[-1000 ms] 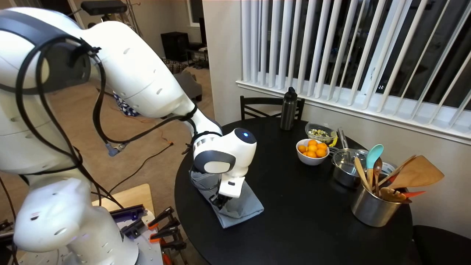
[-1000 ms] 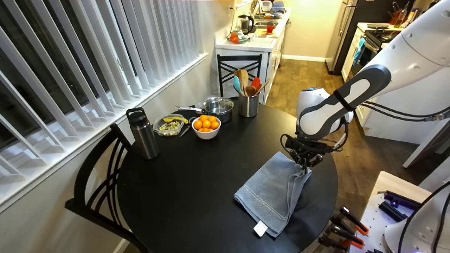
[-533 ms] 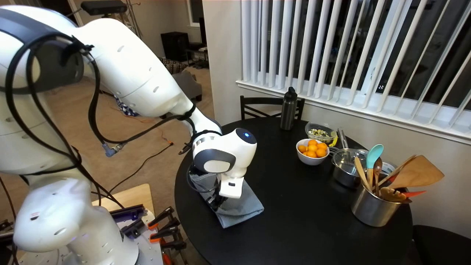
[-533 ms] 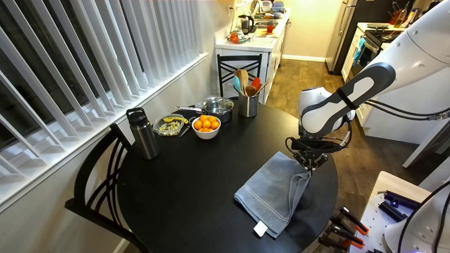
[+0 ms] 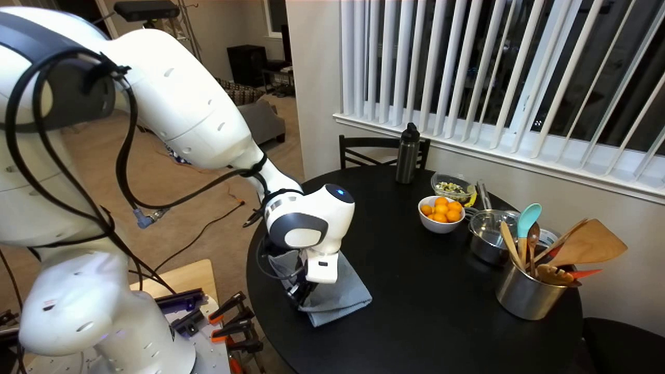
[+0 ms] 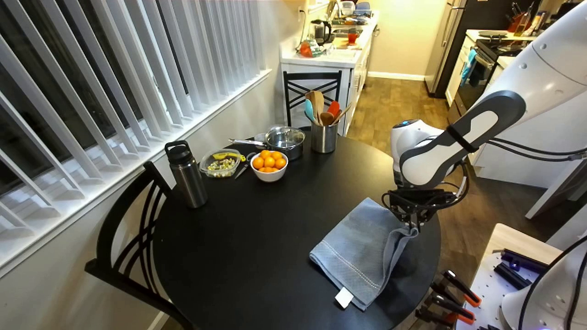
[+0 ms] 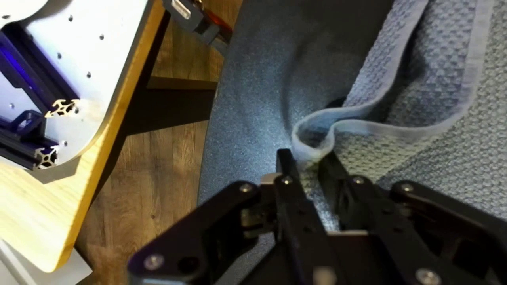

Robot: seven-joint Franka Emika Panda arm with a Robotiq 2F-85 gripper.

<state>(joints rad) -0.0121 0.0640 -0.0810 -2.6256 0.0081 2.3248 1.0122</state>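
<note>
The gripper (image 7: 309,157) points down at a corner of a folded grey-blue towel (image 6: 353,252), near the edge of the round black table (image 6: 257,238). Its jaws stand slightly parted, not clenched, and in the wrist view a looped fold of the towel's hem sits between the fingertips (image 7: 286,156); whether the cloth presses against both of them cannot be told. The towel lies on the table on the side by the robot's base (image 5: 140,327), mostly flat, with that corner raised and a white label (image 6: 344,297) sticking out at the end away from the gripper. Well apart from it are a steel bottle (image 6: 189,181) with a black lid, a clear tub (image 6: 206,161) of chopped food, a white bowl (image 6: 269,176) heaped with oranges (image 6: 269,161), a pot (image 6: 293,150) with a long handle, and a metal can (image 6: 323,137) holding wooden and coloured cooking utensils (image 6: 316,103). A black chair (image 5: 371,142) stands by the bottle.
</note>
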